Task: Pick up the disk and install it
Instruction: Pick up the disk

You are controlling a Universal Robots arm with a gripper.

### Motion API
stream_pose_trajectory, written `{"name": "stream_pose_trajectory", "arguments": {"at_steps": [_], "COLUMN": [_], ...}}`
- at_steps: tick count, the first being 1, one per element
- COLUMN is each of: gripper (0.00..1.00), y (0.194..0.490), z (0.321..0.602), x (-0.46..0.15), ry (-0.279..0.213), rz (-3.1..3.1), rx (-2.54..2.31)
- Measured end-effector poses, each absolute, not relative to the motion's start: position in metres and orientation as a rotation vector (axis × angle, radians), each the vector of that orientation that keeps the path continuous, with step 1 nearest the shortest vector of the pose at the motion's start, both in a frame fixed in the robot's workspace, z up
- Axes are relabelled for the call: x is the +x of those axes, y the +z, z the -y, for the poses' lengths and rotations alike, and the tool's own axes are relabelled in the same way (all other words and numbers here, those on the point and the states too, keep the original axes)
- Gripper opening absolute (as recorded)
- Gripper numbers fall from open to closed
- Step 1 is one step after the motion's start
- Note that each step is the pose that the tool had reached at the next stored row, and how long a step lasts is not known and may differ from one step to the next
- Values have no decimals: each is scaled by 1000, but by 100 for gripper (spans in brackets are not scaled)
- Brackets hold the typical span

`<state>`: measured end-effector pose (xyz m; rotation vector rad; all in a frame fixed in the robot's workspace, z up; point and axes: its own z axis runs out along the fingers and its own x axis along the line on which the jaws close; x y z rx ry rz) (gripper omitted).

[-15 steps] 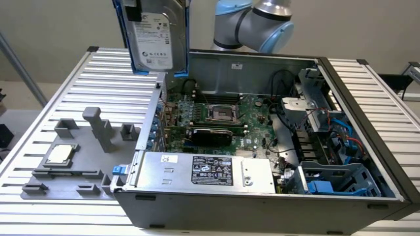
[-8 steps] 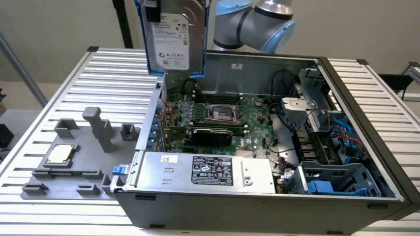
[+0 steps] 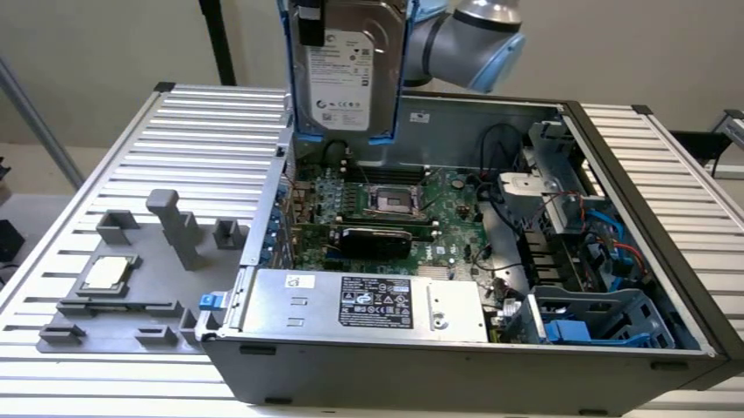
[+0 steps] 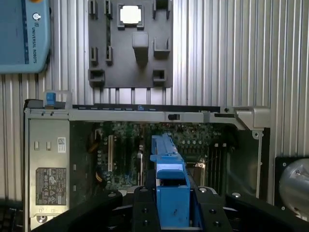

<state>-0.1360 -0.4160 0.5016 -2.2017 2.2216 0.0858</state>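
The disk (image 3: 348,74) is up in the air, hanging upright above the open computer case (image 3: 442,379), clear of everything inside it. The exterior view gives us its broad face: silver-grey body, white printed label turned to the camera, bright blue frame (image 3: 393,104) running down its sides. It hovers over the far side of the motherboard (image 3: 384,218), towards the exterior view's left of the case.

Over to the wrist view, and here the drive comes edge-on, a narrow blue strip clamped between the black fingers (image 4: 144,208) of the end effector (image 4: 171,205). The end effector is closed on the frame at a middling spread and has the disk firmly in hand. Looking past it, the motherboard lies directly underneath.

The exterior view also lays out the case floor: the CPU socket (image 3: 393,202) mid-board, the long grey power supply (image 3: 361,305) along the near wall, and a blue drive caddy (image 3: 581,326) in the bay at the exterior view's right. Beside the case, on the slatted table (image 3: 209,113), sits a grey fixture plate (image 3: 128,313) with a small square silver chip (image 3: 103,273) resting on it, well apart from the disk.
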Motion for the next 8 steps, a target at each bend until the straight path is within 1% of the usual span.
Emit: {"name": "stream_pose_trajectory", "arguments": {"at_steps": [8], "gripper": [32], "y": [502], "z": [428], "x": [-100], "ry": [86], "rz": [-2222], "rx": [-2202]}}
